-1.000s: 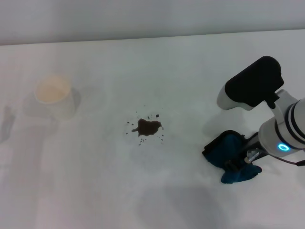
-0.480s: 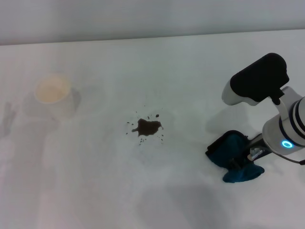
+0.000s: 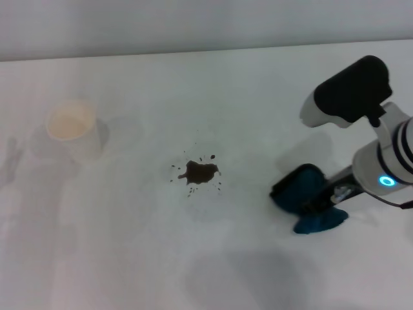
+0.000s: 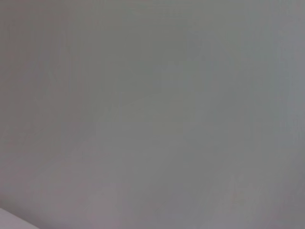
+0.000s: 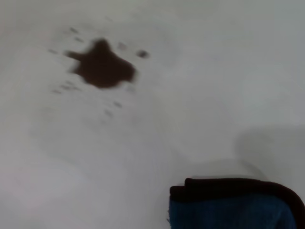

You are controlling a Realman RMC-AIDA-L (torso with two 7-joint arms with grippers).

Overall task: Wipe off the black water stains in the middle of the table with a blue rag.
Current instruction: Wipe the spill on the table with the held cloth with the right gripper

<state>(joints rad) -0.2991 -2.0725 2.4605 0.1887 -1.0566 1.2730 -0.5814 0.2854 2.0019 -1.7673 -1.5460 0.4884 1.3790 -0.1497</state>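
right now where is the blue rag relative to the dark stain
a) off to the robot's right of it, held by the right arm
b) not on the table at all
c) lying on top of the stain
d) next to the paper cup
a: the blue rag is bunched at the right gripper, apart from the black water stains, which sit uncovered on the table.

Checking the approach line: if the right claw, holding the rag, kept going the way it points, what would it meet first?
Probably the table top. The right claw holds the blue rag and points mostly down at the bare white table; nothing else shows between, though height above the table is unclear.
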